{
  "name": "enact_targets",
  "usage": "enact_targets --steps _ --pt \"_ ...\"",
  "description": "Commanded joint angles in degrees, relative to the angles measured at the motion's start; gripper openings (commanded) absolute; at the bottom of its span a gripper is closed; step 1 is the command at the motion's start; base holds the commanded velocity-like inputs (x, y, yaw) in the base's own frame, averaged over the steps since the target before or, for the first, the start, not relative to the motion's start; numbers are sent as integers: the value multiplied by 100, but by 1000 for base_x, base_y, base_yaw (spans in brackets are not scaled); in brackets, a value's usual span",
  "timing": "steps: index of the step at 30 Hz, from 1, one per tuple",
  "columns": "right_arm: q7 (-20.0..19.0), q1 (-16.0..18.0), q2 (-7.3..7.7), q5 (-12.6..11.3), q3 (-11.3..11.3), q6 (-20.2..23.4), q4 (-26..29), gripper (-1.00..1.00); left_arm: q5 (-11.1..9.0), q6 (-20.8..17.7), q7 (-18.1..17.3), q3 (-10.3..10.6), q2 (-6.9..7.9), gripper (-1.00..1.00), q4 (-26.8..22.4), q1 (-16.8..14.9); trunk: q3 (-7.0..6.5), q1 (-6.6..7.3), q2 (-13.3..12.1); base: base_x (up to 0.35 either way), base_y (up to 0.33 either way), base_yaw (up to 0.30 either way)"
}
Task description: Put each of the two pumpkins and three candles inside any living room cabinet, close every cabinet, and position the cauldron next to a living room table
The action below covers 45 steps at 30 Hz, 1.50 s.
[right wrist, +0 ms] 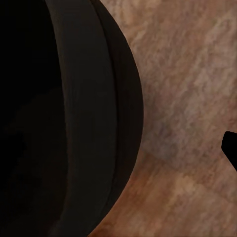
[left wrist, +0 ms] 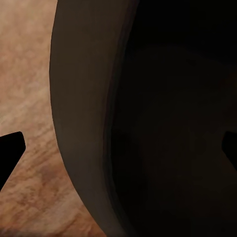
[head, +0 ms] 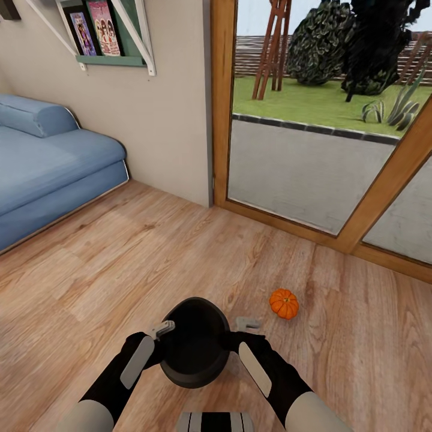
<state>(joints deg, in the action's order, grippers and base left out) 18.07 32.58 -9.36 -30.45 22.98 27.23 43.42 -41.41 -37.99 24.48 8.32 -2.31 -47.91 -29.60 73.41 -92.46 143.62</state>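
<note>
Cauldron (head: 194, 345) between left hand (head: 163, 329) and right hand (head: 245, 324), pumpkin (head: 284, 303) on floor (head: 150, 258) right of it, sofa (head: 48, 162) far left

Wood floor (head: 120, 270) (pumpkin (head: 284, 303) on it)

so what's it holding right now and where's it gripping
Nothing: left gripper and right gripper straddle opposite sides of the cauldron's rim. They're both open.

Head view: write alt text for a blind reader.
Two black robot arms flank a black cauldron on a wooden floor. A small orange pumpkin lies to its right, before a glass door; a blue sofa stands left.
</note>
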Motion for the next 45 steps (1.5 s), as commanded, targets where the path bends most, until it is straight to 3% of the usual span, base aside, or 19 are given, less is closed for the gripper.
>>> enact_targets --steps 1,4,15,21,30,31,45 --pt "57 5 4 -59 22 10 7 100 -60 -6 56 11 2 100 -8 -2 27 -1 3 0 0 0" --pt "57 3 4 -58 22 10 2 100 -60 -6 56 11 2 100 -8 -2 93 -9 7 0 0 0" --pt "57 3 3 -57 22 10 0 100 -60 -6 56 11 2 100 -8 -2 93 -9 7 0 0 0" --pt "57 4 4 -57 22 10 0 100 -60 -6 56 11 2 100 -8 -2 226 -25 15 0 0 0" --pt "57 3 4 -57 22 10 0 100 -60 -6 56 11 2 100 -15 -2 226 -25 15 0 0 0" --pt "57 3 4 -57 22 10 0 -100 -60 -6 56 11 2 100 -16 -2 226 -25 15 0 0 0" --pt "57 3 2 -57 22 10 7 -100 -60 -13 56 11 2 100 -34 -2 226 -25 15 0 0 0"
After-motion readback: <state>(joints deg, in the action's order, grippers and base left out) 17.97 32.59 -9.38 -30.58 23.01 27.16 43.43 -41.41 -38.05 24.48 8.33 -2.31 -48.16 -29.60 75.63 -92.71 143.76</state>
